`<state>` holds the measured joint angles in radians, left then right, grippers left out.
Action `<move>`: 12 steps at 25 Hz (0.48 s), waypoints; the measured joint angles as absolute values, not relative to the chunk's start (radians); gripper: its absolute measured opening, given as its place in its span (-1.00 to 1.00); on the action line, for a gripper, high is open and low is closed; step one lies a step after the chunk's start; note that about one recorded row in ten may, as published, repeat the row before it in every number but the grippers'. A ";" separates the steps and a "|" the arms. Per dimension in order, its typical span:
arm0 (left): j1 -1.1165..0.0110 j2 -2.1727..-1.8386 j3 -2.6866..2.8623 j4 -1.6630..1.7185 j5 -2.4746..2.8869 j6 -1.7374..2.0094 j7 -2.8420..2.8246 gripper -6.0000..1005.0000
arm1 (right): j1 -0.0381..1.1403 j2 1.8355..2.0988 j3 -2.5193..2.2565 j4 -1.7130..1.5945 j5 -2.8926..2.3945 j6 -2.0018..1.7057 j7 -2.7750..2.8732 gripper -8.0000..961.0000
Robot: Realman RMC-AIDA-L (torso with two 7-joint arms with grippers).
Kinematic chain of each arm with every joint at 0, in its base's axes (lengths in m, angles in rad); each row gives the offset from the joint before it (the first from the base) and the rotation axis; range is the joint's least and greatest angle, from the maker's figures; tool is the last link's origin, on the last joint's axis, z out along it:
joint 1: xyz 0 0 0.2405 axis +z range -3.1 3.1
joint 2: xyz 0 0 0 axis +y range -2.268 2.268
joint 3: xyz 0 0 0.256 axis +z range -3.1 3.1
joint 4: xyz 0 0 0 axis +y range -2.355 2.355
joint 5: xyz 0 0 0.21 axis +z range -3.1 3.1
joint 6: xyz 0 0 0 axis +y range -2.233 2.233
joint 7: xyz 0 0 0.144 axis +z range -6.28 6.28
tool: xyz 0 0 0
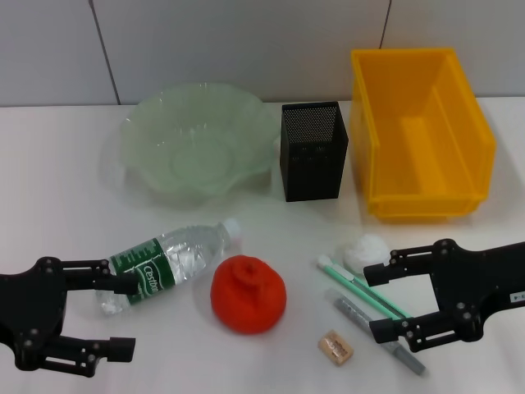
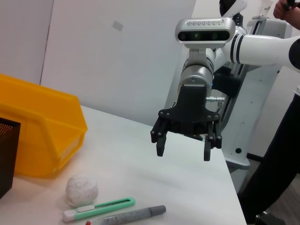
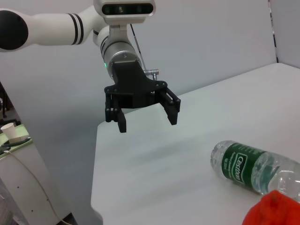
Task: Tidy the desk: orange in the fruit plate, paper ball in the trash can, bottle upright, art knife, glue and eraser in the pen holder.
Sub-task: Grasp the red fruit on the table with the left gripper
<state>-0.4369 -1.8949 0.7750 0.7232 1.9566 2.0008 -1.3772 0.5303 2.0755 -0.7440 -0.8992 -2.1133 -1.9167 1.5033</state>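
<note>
Head view: nothing sorted yet as we read it. The desk holds the fruit plate, pen holder and trash can in a row at the back; plate and can look bare, the holder's inside we can't tell. The bottle lies on its side near the front left, cap pointing past the orange, which sits just beside it. Right of the orange: eraser, then art knife and glue lying side by side, with the paper ball at the knife's far end. Our left gripper hovers at the bottle's base, fingers spread, one finger over the base end. Our right gripper is over the knife and glue, fingers spread, straddling the knife.

Left wrist view: right gripper hangs above the desk, fingers wide apart, holding nothing. Paper ball, art knife and glue lie below and ahead of it, trash can behind.

Right wrist view: left gripper is clear of the desk, fingers spread, empty. Bottle lies flat, orange touching or nearly touching it.

Our read: nothing is in hand yet. Next move calls for lowering one gripper and closing on a single item; on the right, knife and glue sit close, so we must centre on one.
</note>
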 joint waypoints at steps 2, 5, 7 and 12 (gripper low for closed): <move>-0.437 -1.895 0.776 0.721 1.957 2.001 -1.377 0.65 | 0.530 2.076 -0.744 -0.894 -2.113 -1.915 1.499 0.58; -0.437 -1.895 0.778 0.720 1.957 2.001 -1.376 0.65 | 0.531 2.076 -0.744 -0.884 -2.113 -1.912 1.485 0.58; -0.437 -1.896 0.779 0.719 1.957 2.001 -1.376 0.65 | 0.531 2.076 -0.744 -0.883 -2.113 -1.912 1.484 0.58; -0.437 -1.896 0.776 0.718 1.956 2.001 -1.376 0.64 | 0.531 2.076 -0.744 -0.882 -2.112 -1.911 1.483 0.57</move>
<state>-0.4372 -1.8962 0.7760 0.7178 1.9561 2.0006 -1.3759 0.5308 2.0755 -0.7439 -0.8820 -2.1119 -1.9112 1.4833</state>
